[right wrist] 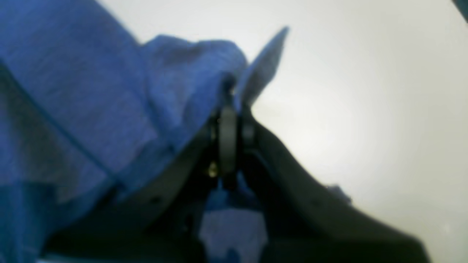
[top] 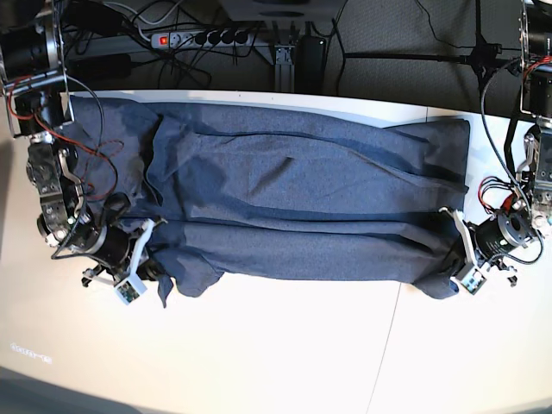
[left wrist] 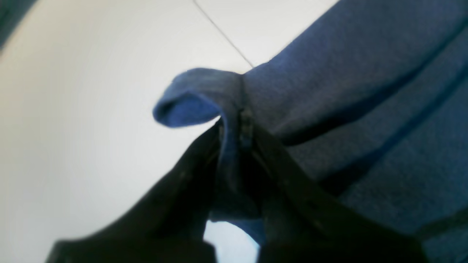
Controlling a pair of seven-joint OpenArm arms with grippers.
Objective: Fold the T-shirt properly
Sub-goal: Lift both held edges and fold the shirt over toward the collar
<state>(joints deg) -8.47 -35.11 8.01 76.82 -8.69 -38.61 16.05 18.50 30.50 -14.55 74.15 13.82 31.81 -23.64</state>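
The T-shirt (top: pixel 302 207) is dark blue-grey and lies stretched lengthwise across the white table (top: pixel 285 354), folded into a long band with creases running along it. My left gripper (top: pixel 450 278) is at the band's near right corner, shut on a pinch of the cloth. In the left wrist view the left gripper (left wrist: pixel 241 120) clamps a curled hem of the T-shirt (left wrist: pixel 365 91). My right gripper (top: pixel 158 280) is at the near left corner, shut on cloth. In the right wrist view the right gripper (right wrist: pixel 232 98) holds bunched fabric of the T-shirt (right wrist: pixel 91 91). No lettering shows on the T-shirt.
A thin seam (top: pixel 385 336) runs across the tabletop near the front right. Behind the far edge lie a power strip (top: pixel 203 37) and cables on a dark floor. Arm bases with loose wires stand at the far left (top: pixel 39 103) and far right (top: pixel 539 103).
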